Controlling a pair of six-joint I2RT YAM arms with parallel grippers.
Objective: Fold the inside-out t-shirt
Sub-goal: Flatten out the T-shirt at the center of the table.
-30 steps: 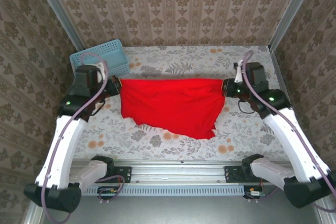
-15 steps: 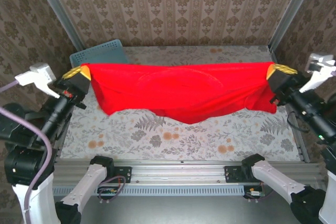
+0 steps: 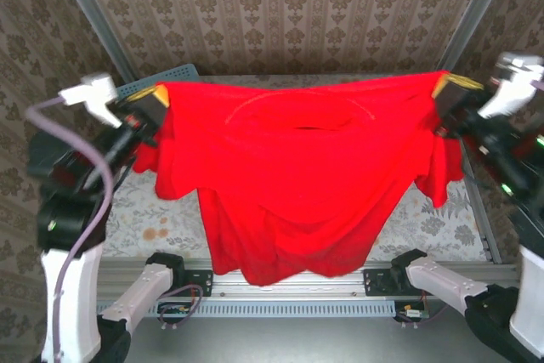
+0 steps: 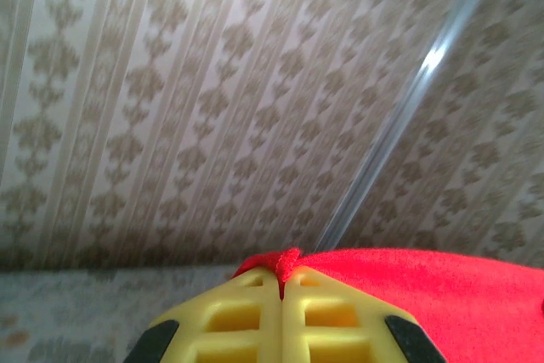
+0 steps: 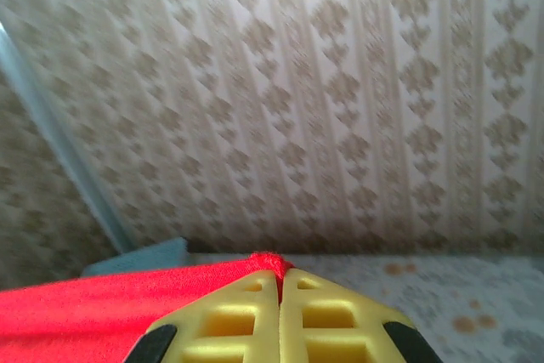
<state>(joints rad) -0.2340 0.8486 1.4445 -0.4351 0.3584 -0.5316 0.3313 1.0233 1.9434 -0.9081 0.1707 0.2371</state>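
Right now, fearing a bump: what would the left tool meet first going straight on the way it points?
Likely the wallpapered wall beside the metal corner post; depth unclear. The left tool pinches the red t-shirt.

t-shirt (image 3: 289, 184) hanging between left tool (image 3: 153, 94) and right tool (image 3: 453, 85), basket (image 3: 172, 73) behind left tool

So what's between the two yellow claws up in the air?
A plain bright red cloth t-shirt, hanging spread from the left gripper to the right gripper, each shut on an upper corner; the top view shows it.
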